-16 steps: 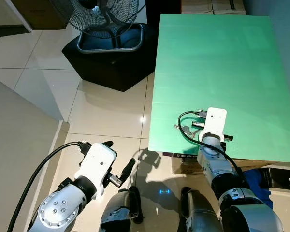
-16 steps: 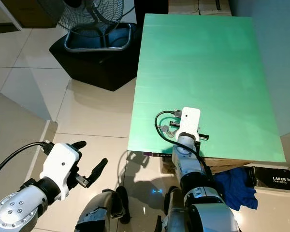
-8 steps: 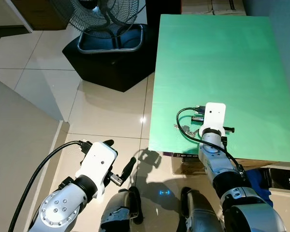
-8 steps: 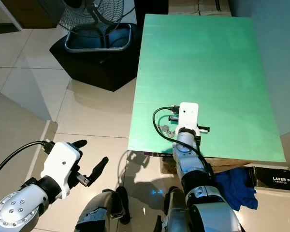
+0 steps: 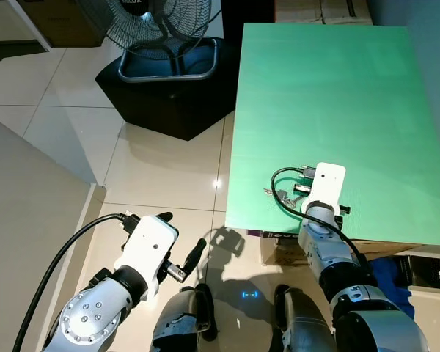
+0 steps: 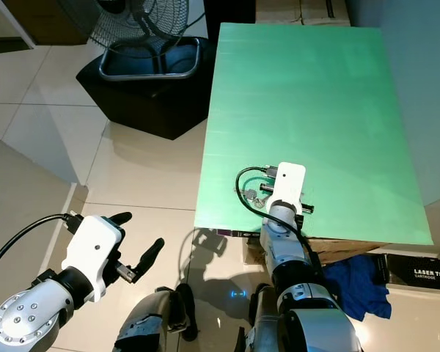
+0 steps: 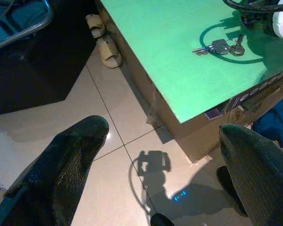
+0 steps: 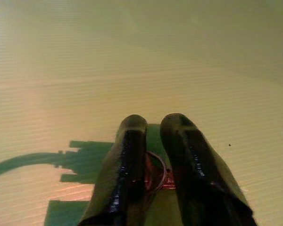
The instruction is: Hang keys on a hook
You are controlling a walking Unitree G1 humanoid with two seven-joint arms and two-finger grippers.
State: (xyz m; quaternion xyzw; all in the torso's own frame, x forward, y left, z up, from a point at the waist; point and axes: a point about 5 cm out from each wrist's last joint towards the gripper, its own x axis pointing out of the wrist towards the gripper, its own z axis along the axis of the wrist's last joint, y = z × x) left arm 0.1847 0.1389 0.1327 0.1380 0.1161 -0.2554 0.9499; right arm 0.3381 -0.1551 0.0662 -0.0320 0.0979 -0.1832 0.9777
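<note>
Nearest the robot, the left gripper hangs high over the tiled floor beside the green counter, its two black fingers spread wide and holding nothing; it sits where it sat a second ago and takes no part in the work. Just beyond, at the near edge of the counter, the right gripper is down on the surface, and its wrist has shifted slightly back toward the robot and to its right compared with half a second ago, after first nudging the other way. Its fingers are drawn nearly together with a thin ring showing in the narrow gap between them, so it appears to be closing on the key ring, though the pictures do not settle whether the pinch is firm. The keys lie flat on the counter by the near edge, just beside the wrist's black cable, not lifted. That small readjustment suggests the grasp is only now being settled, so the task is at an early stage. Farther off stand a dark basin and a fan.
</note>
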